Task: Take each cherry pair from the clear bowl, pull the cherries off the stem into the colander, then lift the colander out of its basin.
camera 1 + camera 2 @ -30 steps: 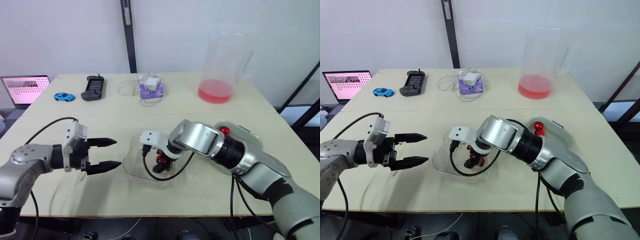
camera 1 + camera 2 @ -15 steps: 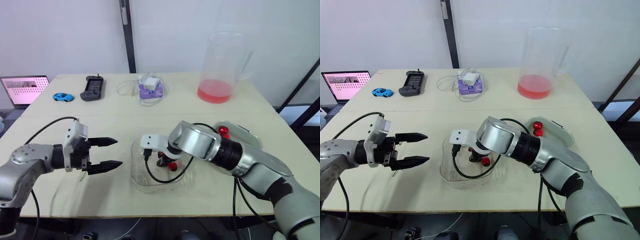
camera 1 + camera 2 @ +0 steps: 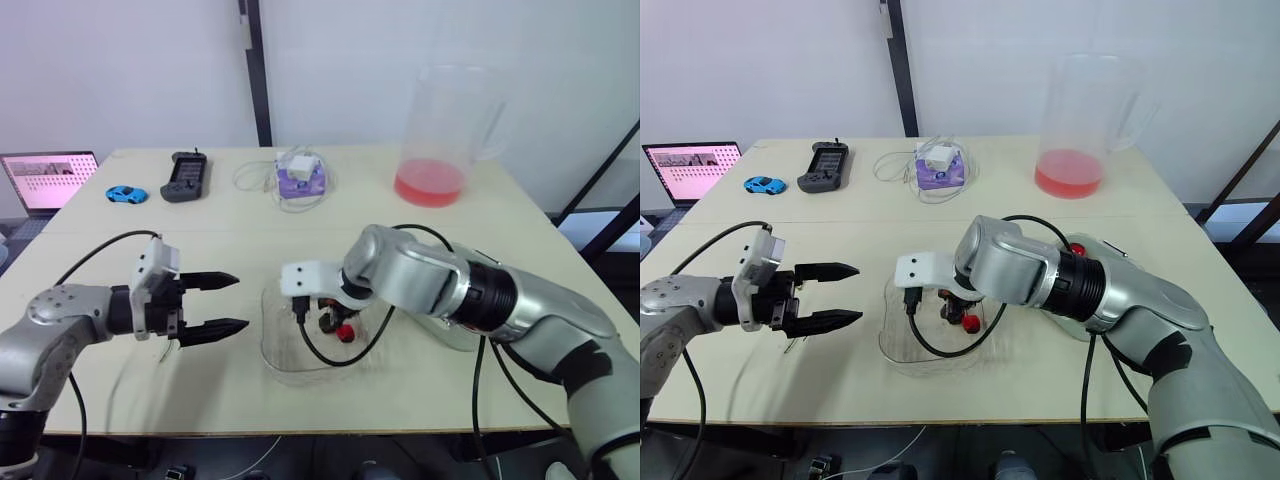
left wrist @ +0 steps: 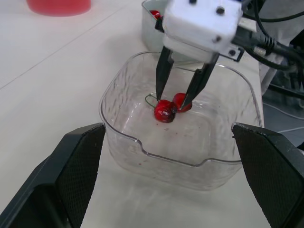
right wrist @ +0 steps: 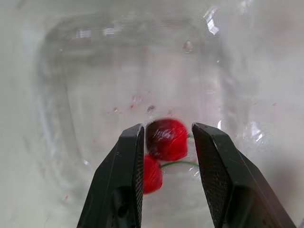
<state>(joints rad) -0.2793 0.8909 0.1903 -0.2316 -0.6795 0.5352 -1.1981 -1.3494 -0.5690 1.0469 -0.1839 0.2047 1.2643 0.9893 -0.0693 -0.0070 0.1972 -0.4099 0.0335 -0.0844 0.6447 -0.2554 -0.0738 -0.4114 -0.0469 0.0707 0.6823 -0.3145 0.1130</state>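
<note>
**Cherry pair straddled in the bowl, not yet gripped**

The right gripper was found inside the clear bowl, its fingers parted on either side of a cherry pair lying on the bowl's floor. The left gripper was held wide and empty beside the bowl. Red cherries were seen in the colander, so some stripping was judged done. This pair and the colander lift were judged outstanding.

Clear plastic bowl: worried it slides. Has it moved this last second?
Yes: the clear plastic bowl slid slightly right and toward the near edge, judged against the purple box.
</note>
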